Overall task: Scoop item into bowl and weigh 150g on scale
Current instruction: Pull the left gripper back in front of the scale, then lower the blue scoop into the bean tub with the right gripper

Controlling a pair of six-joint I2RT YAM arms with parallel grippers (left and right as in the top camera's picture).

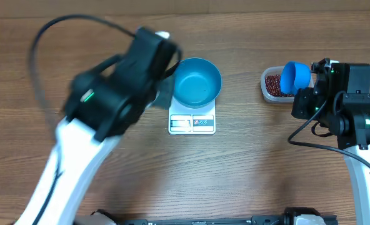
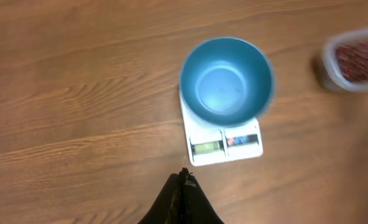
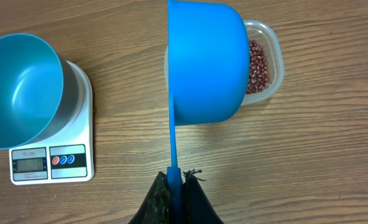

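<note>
Scoop [image 3: 206,62] hides perhaps most beans [image 3: 259,65].

deep round blue bowl [image 1: 197,82] sits on white digital scale [image 1: 192,124]; blue handled scoop [image 1: 295,76] over clear plastic tub [image 1: 264,79] of red-brown beans [image 1: 273,84]

Wood-grain tabletop [image 1: 247,181] — warm brown, filling every view, evenly lit, grain running left to right
</note>
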